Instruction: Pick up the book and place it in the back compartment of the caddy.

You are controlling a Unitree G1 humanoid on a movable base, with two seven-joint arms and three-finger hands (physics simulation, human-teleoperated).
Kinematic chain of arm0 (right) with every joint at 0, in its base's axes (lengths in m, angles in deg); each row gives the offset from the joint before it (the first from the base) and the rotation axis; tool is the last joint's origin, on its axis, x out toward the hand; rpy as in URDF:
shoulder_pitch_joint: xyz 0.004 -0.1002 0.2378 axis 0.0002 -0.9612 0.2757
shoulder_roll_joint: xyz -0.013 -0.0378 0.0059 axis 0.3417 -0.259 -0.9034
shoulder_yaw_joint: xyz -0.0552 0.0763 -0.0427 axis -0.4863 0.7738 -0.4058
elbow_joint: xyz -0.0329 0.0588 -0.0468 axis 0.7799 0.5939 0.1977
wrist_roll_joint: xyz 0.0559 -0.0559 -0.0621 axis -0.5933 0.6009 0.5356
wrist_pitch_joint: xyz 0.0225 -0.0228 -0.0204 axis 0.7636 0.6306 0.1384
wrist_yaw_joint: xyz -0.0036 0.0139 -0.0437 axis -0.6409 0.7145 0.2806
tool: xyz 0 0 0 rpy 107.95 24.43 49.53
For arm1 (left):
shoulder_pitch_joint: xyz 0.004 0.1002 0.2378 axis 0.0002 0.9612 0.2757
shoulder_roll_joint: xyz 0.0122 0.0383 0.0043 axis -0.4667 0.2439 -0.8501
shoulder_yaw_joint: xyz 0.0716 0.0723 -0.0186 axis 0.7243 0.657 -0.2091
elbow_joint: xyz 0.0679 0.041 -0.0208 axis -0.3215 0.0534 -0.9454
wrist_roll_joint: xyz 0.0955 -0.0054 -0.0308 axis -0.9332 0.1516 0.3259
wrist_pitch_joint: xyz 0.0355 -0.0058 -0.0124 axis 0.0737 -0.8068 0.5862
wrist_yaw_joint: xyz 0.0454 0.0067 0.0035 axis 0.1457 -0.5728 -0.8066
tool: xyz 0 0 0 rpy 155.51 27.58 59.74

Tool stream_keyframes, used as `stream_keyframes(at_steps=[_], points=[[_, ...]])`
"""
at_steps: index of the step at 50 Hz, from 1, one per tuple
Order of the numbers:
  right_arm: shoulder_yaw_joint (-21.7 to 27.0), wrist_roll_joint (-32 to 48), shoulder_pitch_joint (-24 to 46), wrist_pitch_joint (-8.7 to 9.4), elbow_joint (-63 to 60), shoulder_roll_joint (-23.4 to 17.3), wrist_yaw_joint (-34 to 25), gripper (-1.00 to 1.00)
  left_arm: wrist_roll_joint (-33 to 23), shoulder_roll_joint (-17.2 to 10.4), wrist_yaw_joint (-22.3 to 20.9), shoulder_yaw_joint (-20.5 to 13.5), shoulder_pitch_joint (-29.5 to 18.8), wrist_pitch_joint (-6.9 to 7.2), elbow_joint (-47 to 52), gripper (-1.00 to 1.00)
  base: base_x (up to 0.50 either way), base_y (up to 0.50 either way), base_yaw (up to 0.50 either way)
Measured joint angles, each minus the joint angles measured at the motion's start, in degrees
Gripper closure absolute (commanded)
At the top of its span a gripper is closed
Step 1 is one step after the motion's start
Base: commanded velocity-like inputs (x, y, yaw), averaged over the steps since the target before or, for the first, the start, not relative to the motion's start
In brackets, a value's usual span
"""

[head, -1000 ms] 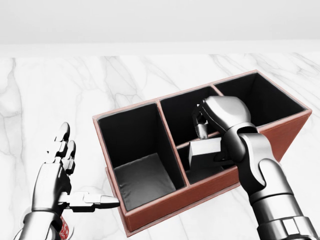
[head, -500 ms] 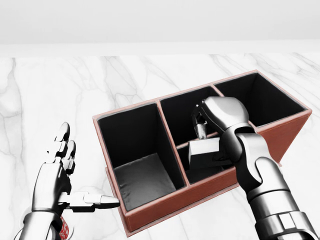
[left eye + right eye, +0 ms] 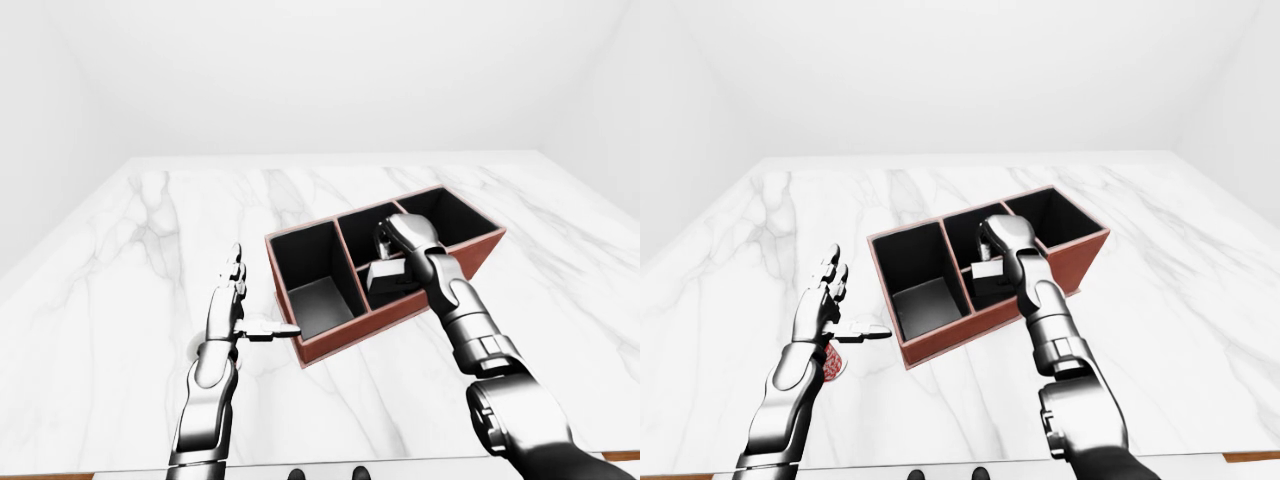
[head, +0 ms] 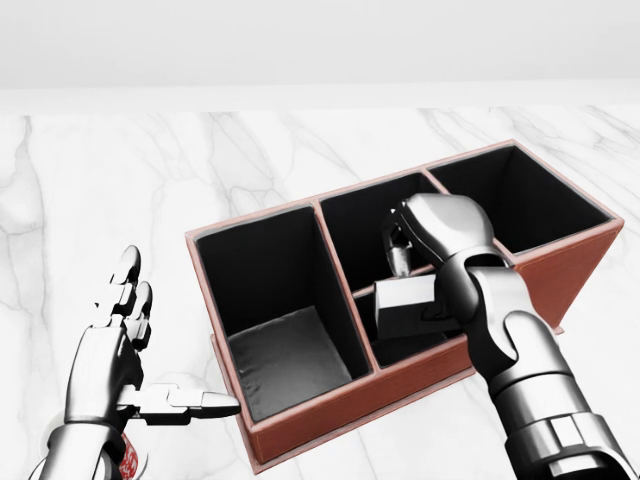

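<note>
The caddy (image 4: 300, 425) is red-brown with black compartments and lies on the white marble table (image 4: 100, 180). It has one large compartment at the view's left, a middle section split into an upper and a lower part, and one at the right. My right hand (image 4: 405, 262) is shut on the book (image 4: 404, 306), a grey-and-dark block. It holds the book tilted at the divider of the middle section, over the lower part. My left hand (image 4: 140, 372) is open and empty just left of the caddy, its thumb pointing at the caddy wall.
A small red object (image 3: 833, 364) lies on the table under my left wrist. The table's near edge (image 3: 100, 470) runs along the bottom of the left-eye view. A white wall stands behind the table.
My right hand has shifted a little to the left with the book. The left hand has not moved.
</note>
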Motion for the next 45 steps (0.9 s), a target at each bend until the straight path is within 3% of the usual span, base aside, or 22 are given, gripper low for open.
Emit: stream_keyframes(at_steps=[19, 20, 21, 45], points=[[-0.4, -0.5, 2.0, 0.0, 3.8, 0.5, 2.2, 1.0, 0.0, 0.0, -0.1, 0.0, 0.1, 0.0, 0.6, -1.0, 0.0, 0.0, 0.0], [-0.4, -0.5, 2.1, 0.0, 3.9, 0.5, 2.3, -0.36, 0.0, 0.0, -0.1, 0.0, 0.1, 0.0, 0.5, -1.0, 0.0, 0.0, 0.0], [-0.4, -0.3, 2.2, 0.0, 4.1, 0.5, 2.8, -1.0, 0.0, 0.0, -0.1, 0.0, 0.1, 0.0, 0.5, -1.0, 0.0, 0.0, 0.0], [0.0, 1.8, 1.6, 0.0, 3.1, 0.0, 5.8, -1.0, 0.0, 0.0, 0.0, 0.0, 0.1, 0.0, 0.0, -1.0, 0.0, 0.0, 0.0]])
